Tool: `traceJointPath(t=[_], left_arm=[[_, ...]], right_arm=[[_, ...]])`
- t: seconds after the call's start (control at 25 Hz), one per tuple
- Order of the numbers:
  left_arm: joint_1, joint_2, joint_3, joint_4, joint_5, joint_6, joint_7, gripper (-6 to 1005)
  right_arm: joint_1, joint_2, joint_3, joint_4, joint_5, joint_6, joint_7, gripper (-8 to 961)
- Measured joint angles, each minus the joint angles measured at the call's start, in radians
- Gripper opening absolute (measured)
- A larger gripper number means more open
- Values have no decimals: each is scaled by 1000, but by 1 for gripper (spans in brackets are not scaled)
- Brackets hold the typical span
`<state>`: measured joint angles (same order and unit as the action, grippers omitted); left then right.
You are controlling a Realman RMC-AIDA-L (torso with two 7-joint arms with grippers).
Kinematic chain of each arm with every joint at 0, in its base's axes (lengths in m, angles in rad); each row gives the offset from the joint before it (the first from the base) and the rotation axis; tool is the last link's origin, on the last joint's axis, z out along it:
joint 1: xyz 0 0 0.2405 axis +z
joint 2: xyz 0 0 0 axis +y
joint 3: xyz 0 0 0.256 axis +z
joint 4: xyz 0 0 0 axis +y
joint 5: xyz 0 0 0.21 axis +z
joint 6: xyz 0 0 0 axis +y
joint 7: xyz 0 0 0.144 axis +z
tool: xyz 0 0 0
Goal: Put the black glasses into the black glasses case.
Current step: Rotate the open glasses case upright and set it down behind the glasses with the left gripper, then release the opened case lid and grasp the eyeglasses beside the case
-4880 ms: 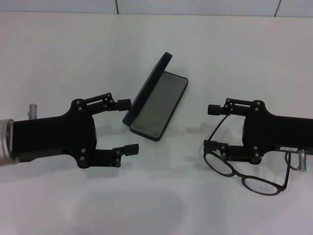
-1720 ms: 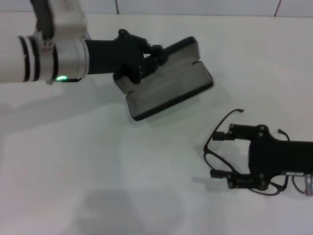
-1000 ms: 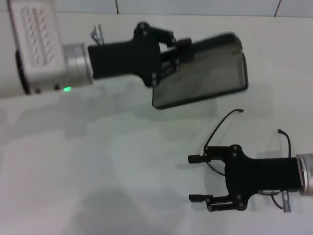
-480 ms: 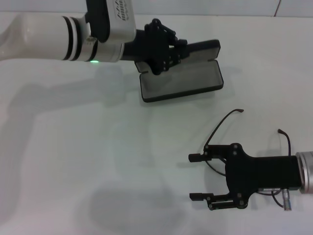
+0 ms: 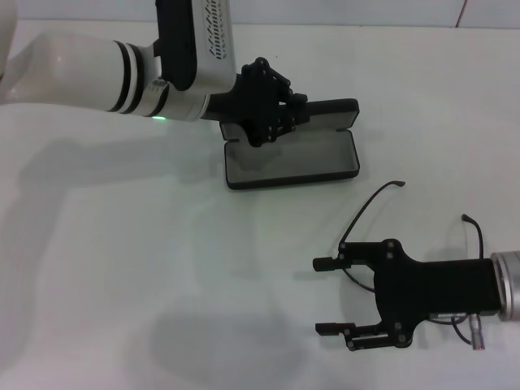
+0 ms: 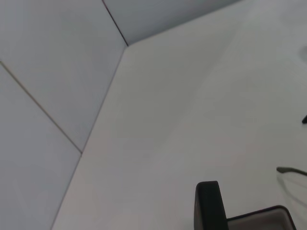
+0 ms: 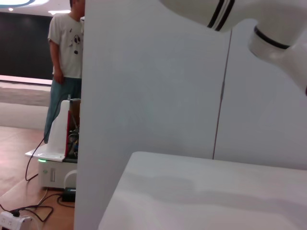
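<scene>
Your black glasses (image 5: 382, 213) lie on the white tabletop (image 5: 122, 284) toward its right edge, partly hidden under the right gripper (image 5: 323, 295), whose fingers are spread wide and hold nothing. The black glasses case (image 5: 292, 158) sits open nearer the far edge, grey lining up. Your left gripper (image 5: 272, 110) is closed on the case's raised lid.

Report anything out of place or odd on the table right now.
Nothing looks damaged. The black glasses case lies open, with the left gripper at its raised lid. The black glasses are not in it: they lie apart on the table, partly hidden under the right gripper, whose jaws stand open.
</scene>
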<state>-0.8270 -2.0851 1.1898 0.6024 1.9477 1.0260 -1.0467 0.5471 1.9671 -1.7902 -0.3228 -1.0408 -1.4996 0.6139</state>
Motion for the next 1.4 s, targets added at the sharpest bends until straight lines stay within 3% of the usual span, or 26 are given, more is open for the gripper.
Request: traceJointPath(t=[0.56, 0.68, 0.92, 1.08, 1.16, 1.2, 1.24, 1.32, 1.4], left_arm=[[-42, 2, 12, 24, 124, 37, -230, 299], [-26, 1, -19, 24, 26, 75, -201, 340], [87, -3, -117, -141, -455, 173, 90, 381], [189, -4, -122, -233, -723, 260, 156, 395], [229, -6, -121, -287, -827, 270, 154, 402], [243, -7, -120, -310, -860, 271, 156, 406], [256, -8, -119, -327, -884, 272, 158, 409], [288, -12, -119, -348, -909, 277, 164, 417], [306, -14, -119, -354, -912, 279, 165, 424]], right_arm=[[8, 1, 2, -1, -2, 29, 2, 686], [9, 0, 2, -1, -2, 38, 3, 685], [24, 10, 65, -21, 1, 78, 46, 685], [16, -30, 130, -89, -5, 90, 218, 685], [17, -60, 184, -129, -43, 114, 344, 685], [17, -60, 184, -129, -43, 114, 344, 685], [15, -100, 215, -234, -138, 123, 528, 684], [13, -121, 229, -342, -250, 133, 688, 684], [16, -128, 243, -466, -409, 157, 870, 684]])
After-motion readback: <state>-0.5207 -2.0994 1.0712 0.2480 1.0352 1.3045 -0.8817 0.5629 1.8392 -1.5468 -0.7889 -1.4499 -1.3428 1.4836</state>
